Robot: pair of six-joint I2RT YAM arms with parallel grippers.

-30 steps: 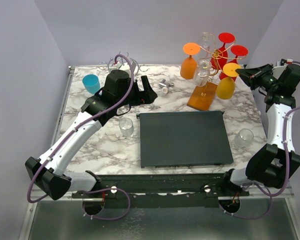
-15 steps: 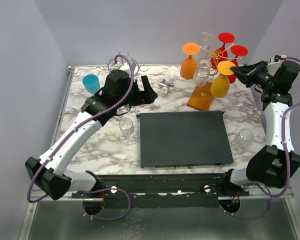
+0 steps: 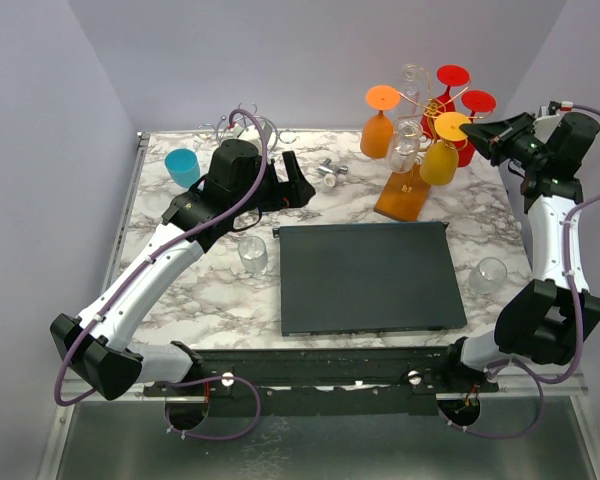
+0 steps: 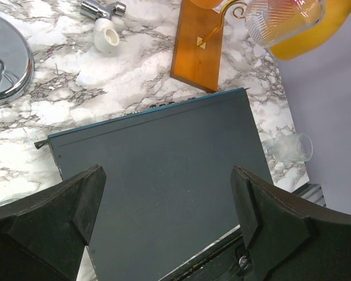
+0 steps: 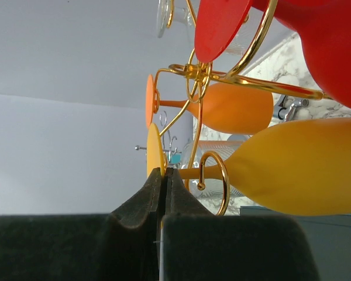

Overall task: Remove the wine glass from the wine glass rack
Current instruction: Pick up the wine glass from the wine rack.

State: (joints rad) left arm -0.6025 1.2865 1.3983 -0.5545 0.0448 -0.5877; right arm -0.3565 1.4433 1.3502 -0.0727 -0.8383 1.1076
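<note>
The wine glass rack has an orange-brown wooden base (image 3: pixel 405 192) and a gold wire stem with curly hooks (image 5: pixel 194 73). Several glasses hang on it upside down. My right gripper (image 3: pixel 476 133) is shut on the thin foot (image 5: pixel 154 153) of the yellow wine glass (image 3: pixel 440 163). Its stem lies in a gold ring hook (image 5: pixel 215 182), and its bowl (image 5: pixel 298 167) hangs to the right in the right wrist view. My left gripper (image 3: pixel 298 188) is open and empty, high over the dark mat (image 4: pixel 158 170), well left of the rack base (image 4: pixel 202 44).
An orange glass (image 3: pixel 377 135), two red glasses (image 3: pixel 458 80) and clear glasses (image 3: pixel 405 145) hang on the rack. A dark mat (image 3: pixel 365 275) lies mid-table. Clear cups (image 3: pixel 252 254) (image 3: pixel 488 275), a blue cup (image 3: pixel 182 166) and a chrome wire stand (image 3: pixel 245 125) stand around.
My right gripper has moved up and left with the yellow glass's foot in it, and the yellow bowl swung towards the rack stem. The left arm has not moved.
</note>
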